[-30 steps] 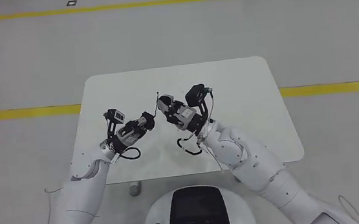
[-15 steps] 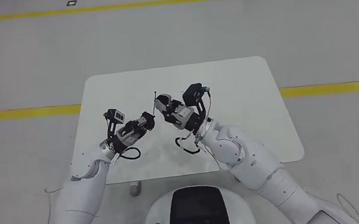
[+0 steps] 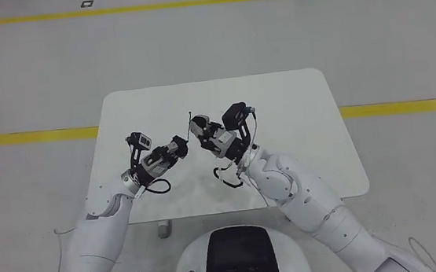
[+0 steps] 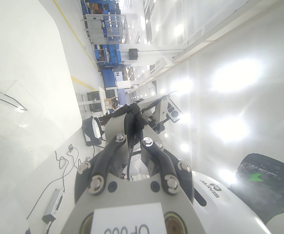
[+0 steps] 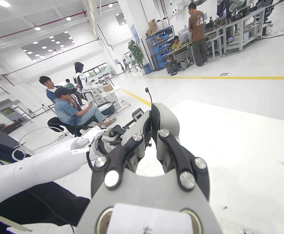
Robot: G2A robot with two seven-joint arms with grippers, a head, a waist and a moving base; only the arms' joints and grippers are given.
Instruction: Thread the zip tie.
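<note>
Zip tie (image 5: 149, 97) is standing clamped in your right gripper (image 5: 152, 112), its head poking past the fingertips above the table (image 3: 293, 97). Your left gripper (image 4: 133, 115) is hovering just beside, fingers pressing together on something thin and black you cannot identify.

White table (image 3: 296, 128); yellow floor line (image 3: 29, 137) passing beneath; blue shelving (image 5: 158, 44) far off.
</note>
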